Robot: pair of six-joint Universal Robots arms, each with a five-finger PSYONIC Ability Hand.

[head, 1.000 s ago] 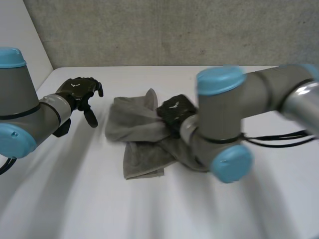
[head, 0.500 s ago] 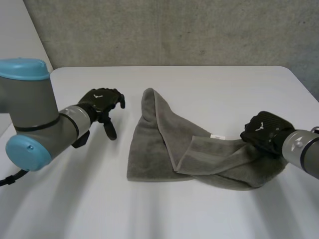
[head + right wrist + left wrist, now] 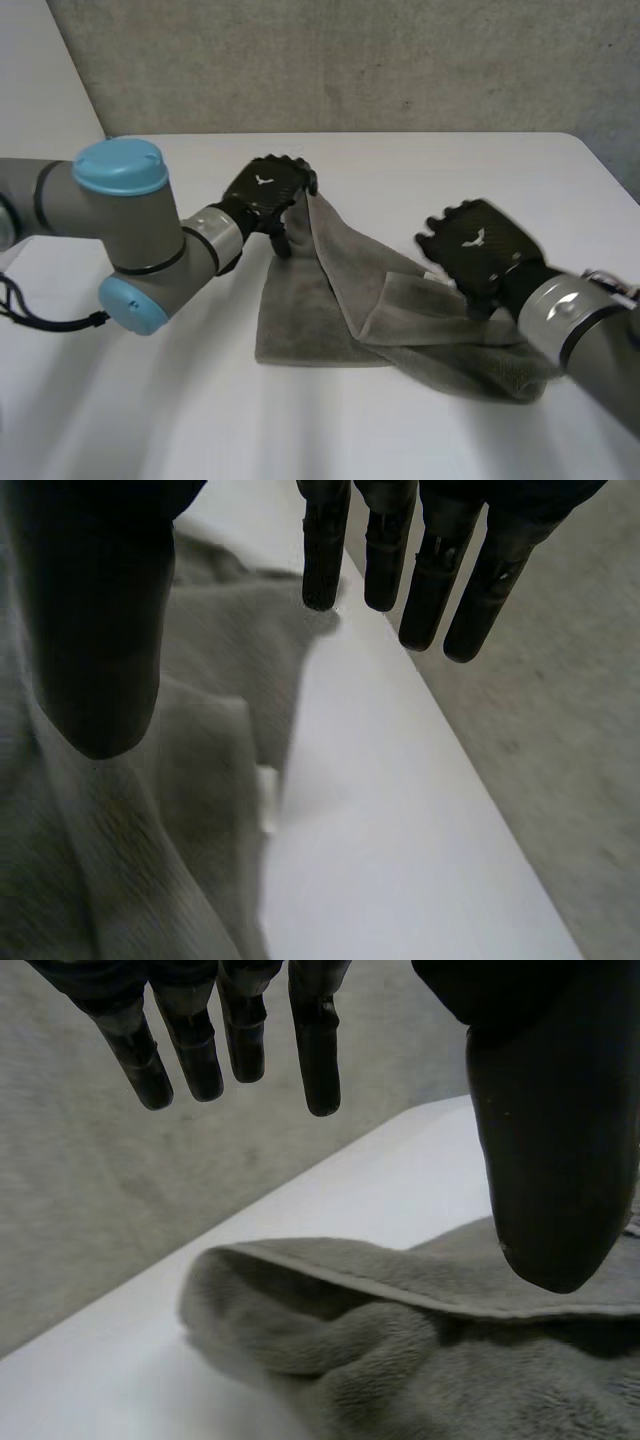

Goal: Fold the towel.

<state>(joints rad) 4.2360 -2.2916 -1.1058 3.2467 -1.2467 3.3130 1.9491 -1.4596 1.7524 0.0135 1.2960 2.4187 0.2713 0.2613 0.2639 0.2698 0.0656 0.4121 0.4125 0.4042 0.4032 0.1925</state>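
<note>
A grey towel [image 3: 310, 320] lies crumpled and partly doubled over on the white table [image 3: 450, 170], with one corner standing up at its far left. My left hand [image 3: 262, 192] is right beside that raised corner, open. In the left wrist view its fingers [image 3: 315, 1050] are straight and the thumb [image 3: 540, 1110] hangs apart over the towel's rolled edge [image 3: 400, 1360], holding nothing. My right hand [image 3: 478, 248] hovers over the towel's right part, open. In the right wrist view its thumb [image 3: 95, 600] and straight fingers [image 3: 430, 570] hang above the towel [image 3: 120, 860].
A grey concrete wall [image 3: 350, 60] runs along the table's far edge. Bare table surface [image 3: 380, 810] lies beyond the right hand's fingers and also in front of the towel [image 3: 300, 430]. My left arm's elbow [image 3: 125, 240] reaches across the table's left side.
The right hand pulled the towel out to the right, then let go, opened and moved back inward over it. The left hand travelled right to the towel's raised far corner.
</note>
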